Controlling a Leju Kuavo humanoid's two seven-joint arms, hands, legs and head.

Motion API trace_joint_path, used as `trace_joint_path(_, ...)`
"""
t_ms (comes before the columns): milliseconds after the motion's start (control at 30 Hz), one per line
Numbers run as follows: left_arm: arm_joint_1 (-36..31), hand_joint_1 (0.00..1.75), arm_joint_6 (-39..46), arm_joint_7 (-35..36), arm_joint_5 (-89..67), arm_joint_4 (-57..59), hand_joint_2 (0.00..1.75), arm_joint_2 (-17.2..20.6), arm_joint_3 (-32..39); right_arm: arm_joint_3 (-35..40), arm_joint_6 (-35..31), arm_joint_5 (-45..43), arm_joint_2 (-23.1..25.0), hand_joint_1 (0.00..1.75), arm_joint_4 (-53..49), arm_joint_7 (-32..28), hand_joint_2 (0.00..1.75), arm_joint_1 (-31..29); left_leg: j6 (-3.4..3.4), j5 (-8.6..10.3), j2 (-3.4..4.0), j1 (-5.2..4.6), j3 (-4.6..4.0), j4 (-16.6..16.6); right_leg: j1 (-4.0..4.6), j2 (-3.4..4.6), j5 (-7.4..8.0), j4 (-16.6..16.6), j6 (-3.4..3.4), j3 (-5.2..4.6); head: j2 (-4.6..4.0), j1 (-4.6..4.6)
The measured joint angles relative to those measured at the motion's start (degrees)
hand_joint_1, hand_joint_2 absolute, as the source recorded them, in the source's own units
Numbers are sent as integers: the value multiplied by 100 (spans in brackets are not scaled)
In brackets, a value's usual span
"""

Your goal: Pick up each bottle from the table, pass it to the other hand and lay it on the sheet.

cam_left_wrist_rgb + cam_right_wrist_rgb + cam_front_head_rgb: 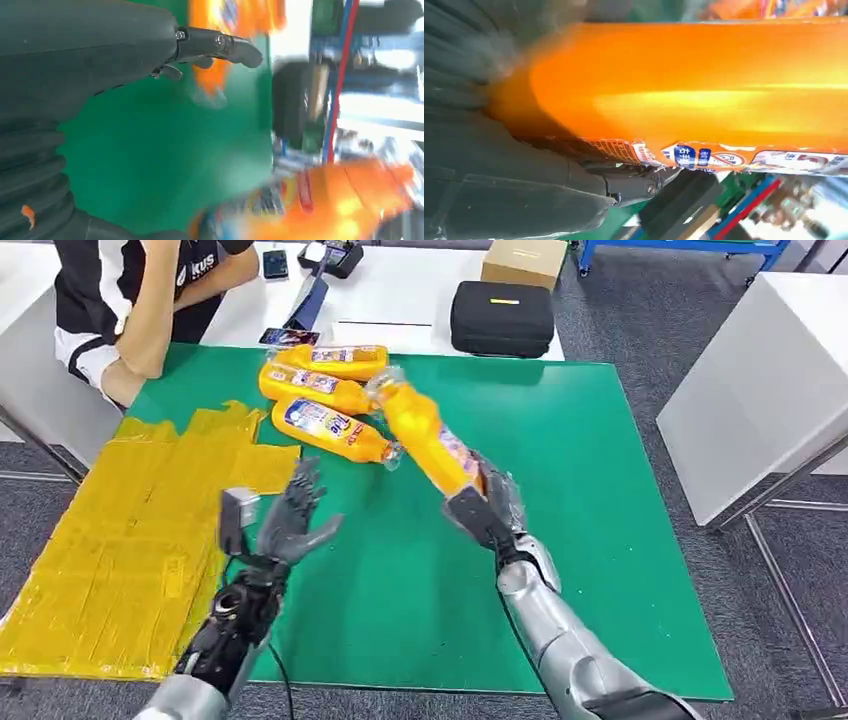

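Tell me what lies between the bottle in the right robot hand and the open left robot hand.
Nothing visible. The right robot hand holds the bottle raised over the green mat; only bare mat lies toward the open left robot hand. The three other bottles lie farther back.

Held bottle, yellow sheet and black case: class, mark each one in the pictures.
held bottle (425, 435), head view, on its orange body
yellow sheet (110, 540), head view, on its bare middle
black case (502, 318), head view, on its lid
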Motion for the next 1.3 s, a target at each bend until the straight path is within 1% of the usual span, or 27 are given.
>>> trace_joint_path(100, -230, 0, -86, -26, -7, 140, 175, -214, -354, -138, -11, -221, -33, 175, 0, -131, 175, 116, 2, -1, 4, -8, -2, 0, -7, 1, 3, 0, 3, -1, 0, -2)
trace_joint_path(167, -348, 0, -416, -59, 68, 208, 175, -347, -572, -205, 121, -325, -15, 175, 2, -240, 175, 162, 2, -1, 4, -9, -4, 0, -8, 1, 3, 1, 4, -2, 0, 0)
trace_joint_path(233, -446, 0, -566, 50, 309, 216, 175, -494, -774, -210, 249, -349, 105, 175, 28, -277, 175, 163, 1, -3, 10, -8, -4, -1, -6, 4, 3, 2, 4, -5, 0, -2)
trace_joint_path(333, -586, 0, -529, 265, 678, 216, 175, -631, -1062, -210, 370, -380, 313, 175, 68, -279, 175, 160, 0, -2, 9, -5, -4, -1, -2, 4, 0, 4, 1, -9, 0, -4)
trace_joint_path(467, -709, 0, -426, 404, 819, 216, 175, -655, -1230, -225, 415, -380, 505, 175, 107, -214, 175, 124, 0, -1, 9, -1, -4, -2, 0, 4, -1, 5, 1, -9, 0, -2)
trace_joint_path(700, -825, 0, -365, 404, 964, 247, 175, -657, -1341, -223, 433, -249, 691, 175, 162, -94, 175, 76, 0, -1, 7, -3, -5, -2, -2, 3, 0, 4, 1, -8, 0, -2)
trace_joint_path(1300, -1166, 0, -20, 372, 1244, 857, 175, -636, -1287, -37, 330, -48, 807, 175, 313, -109, 175, 81, 0, 0, 6, -3, -9, -2, -1, 3, 0, 5, 1, -9, 0, -2)
